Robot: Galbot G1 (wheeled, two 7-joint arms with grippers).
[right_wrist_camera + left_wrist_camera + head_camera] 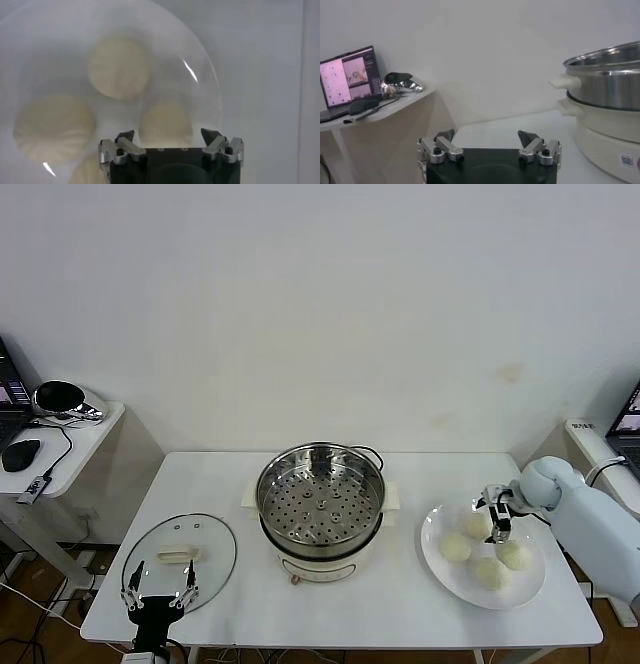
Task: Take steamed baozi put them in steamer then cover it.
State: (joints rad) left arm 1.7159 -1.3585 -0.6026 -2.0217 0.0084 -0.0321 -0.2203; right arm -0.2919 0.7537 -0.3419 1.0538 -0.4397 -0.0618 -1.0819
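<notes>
The steamer [320, 506] stands uncovered mid-table, its perforated tray bare; in the left wrist view the steamer [606, 86] is off to one side. The glass cover [215, 546] lies flat on the table at the front left. Several steamed baozi [456, 548] sit on a white plate [431, 556] at the right. My right gripper [497, 526] hangs over that plate, open. In the right wrist view one baozi [165, 122] lies between the right gripper's [167, 134] spread fingers, untouched. My left gripper [160, 590] waits open at the cover's near edge, and is also seen open in its own view [487, 135].
A side table [85, 434] at the far left carries a mouse [20, 452], a laptop [350, 75] and a shiny object [60, 397]. Another laptop [628, 424] stands at the far right. The plate [210, 75] sits close to the table's right front corner.
</notes>
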